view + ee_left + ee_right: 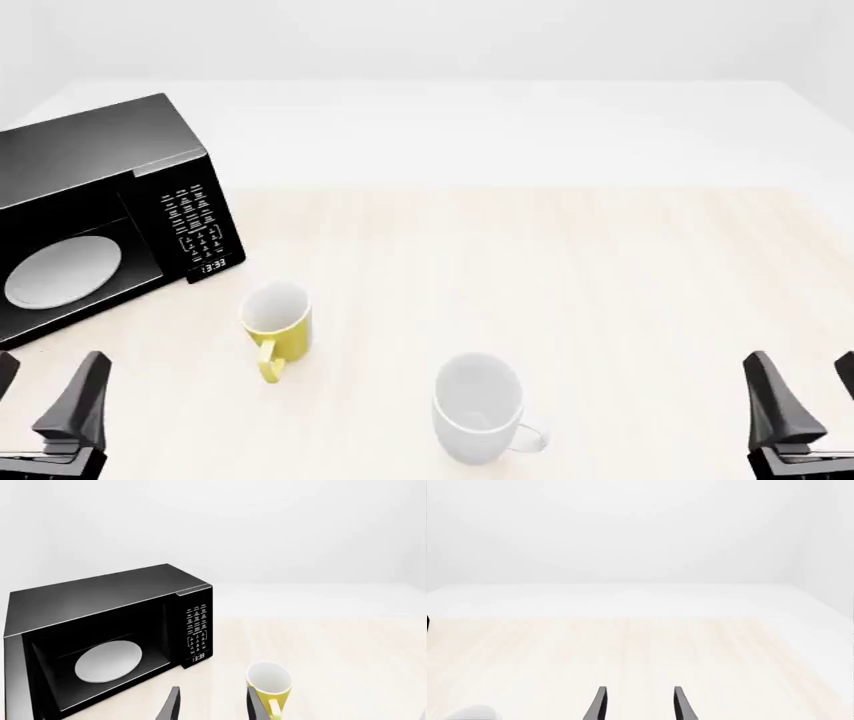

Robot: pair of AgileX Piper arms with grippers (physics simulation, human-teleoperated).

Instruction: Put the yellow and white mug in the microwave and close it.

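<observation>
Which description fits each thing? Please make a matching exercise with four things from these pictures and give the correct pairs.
Things:
1. yellow and white mug
2. all-white mug
3. microwave
4. right gripper

Descriptions:
A. open and holding nothing, at the near right edge of the front view
B. black, at the far left of the table, its turntable plate in view
C. standing on the table just in front of the keypad
D. nearest the table's middle, handle toward the right

Pairs: 1-C, 2-D, 3-B, 4-A
</observation>
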